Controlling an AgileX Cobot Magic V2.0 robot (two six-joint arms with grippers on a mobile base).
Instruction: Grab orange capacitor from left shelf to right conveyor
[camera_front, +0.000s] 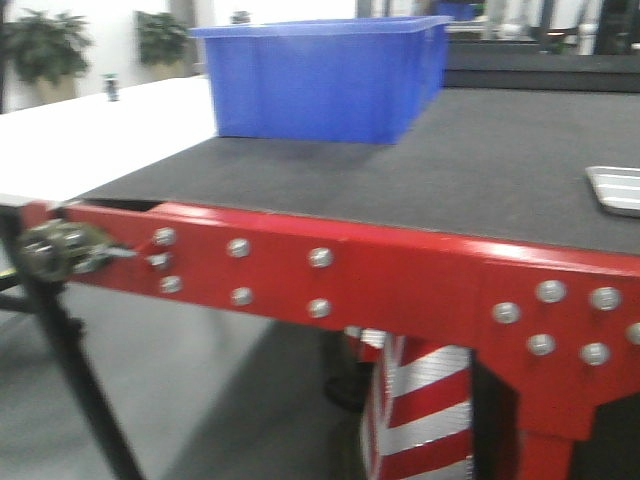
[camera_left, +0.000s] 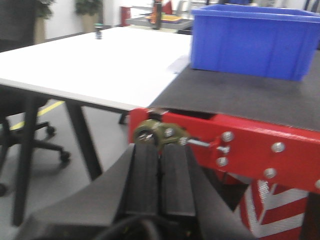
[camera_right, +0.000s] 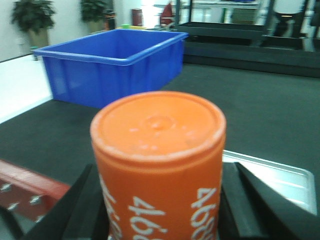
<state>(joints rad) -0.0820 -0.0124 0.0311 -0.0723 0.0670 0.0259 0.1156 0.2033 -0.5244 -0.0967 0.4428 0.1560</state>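
Orange capacitor (camera_right: 158, 150) tight in right pincer (camera_right: 162, 210), seemingly over conveyor (camera_right: 260, 110) edge; left pincer (camera_left: 160, 175) clenched.

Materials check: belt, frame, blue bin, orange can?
belt: dark, matte, textured; looks like rubber or fabric.
frame: glossy red painted metal, silver bolts.
blue bin: smooth moulded plastic, likely.
orange can: glossy orange skin, probably plastic sleeve; core hidden.

I see the conveyor belt (camera_front: 450, 170) bare along its near edge and across the middle, open to a gripper from above. A blue bin (camera_front: 320, 75) stands against the left edge farther back, a silver tray (camera_front: 615, 188) lies toward the right, and the red frame (camera_front: 350, 270) fronts the near edge.
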